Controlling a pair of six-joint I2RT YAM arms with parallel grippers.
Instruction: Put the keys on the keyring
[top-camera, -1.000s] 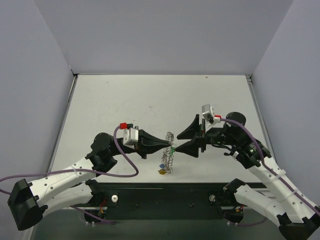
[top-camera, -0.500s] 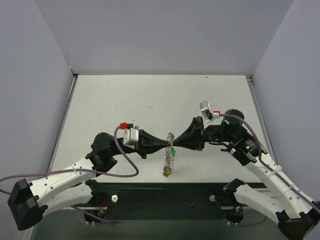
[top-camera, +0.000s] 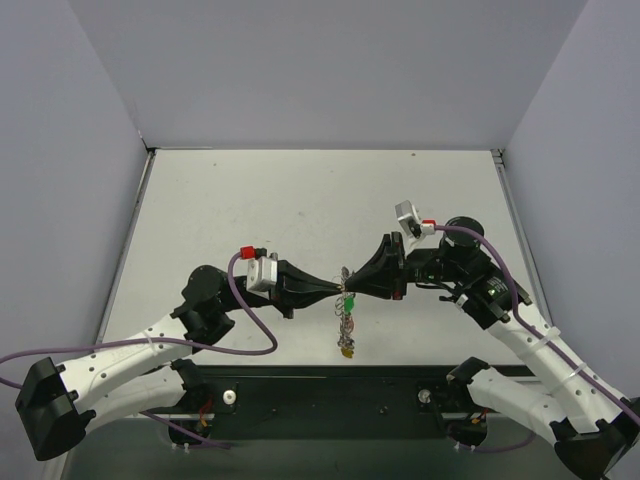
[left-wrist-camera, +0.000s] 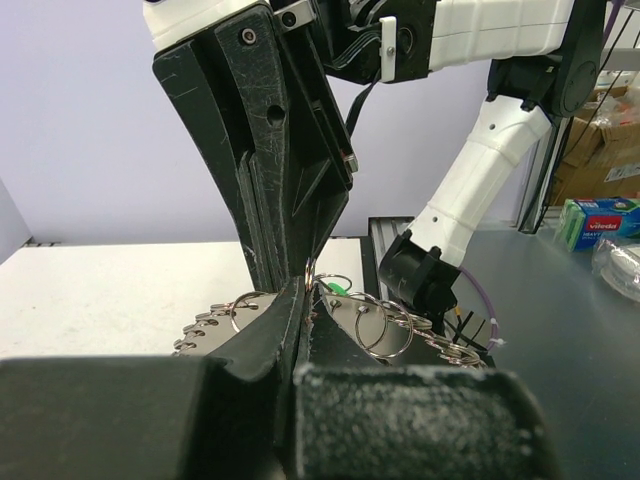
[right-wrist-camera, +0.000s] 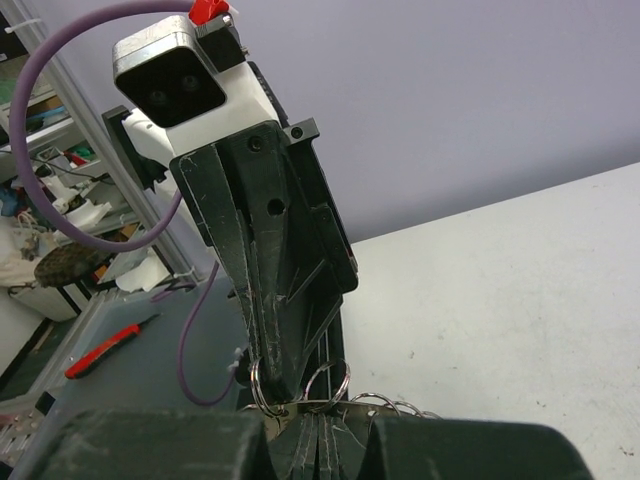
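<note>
The keyring (top-camera: 345, 318), a silver band fringed with small wire loops, hangs above the white table between both arms. A green key (top-camera: 351, 301) sits near its top and a yellow key (top-camera: 347, 350) dangles at its bottom. My left gripper (top-camera: 338, 288) is shut on the ring's upper part from the left. My right gripper (top-camera: 353, 286) is shut on it from the right, tip to tip. In the left wrist view my left gripper (left-wrist-camera: 303, 305) pinches the keyring (left-wrist-camera: 352, 314) beside the green key (left-wrist-camera: 341, 290). In the right wrist view my right gripper (right-wrist-camera: 320, 428) clamps the keyring (right-wrist-camera: 378, 403).
The white table (top-camera: 300, 210) is boxed in by lavender walls at the left, back and right. A black rail (top-camera: 330, 395) with both arm bases runs along the near edge. Shelves and a green box (left-wrist-camera: 600, 220) stand off the table.
My right gripper closed and slid left onto the keyring, meeting the left gripper. The hanging ring swung, and its yellow key now hangs slightly further right and lower.
</note>
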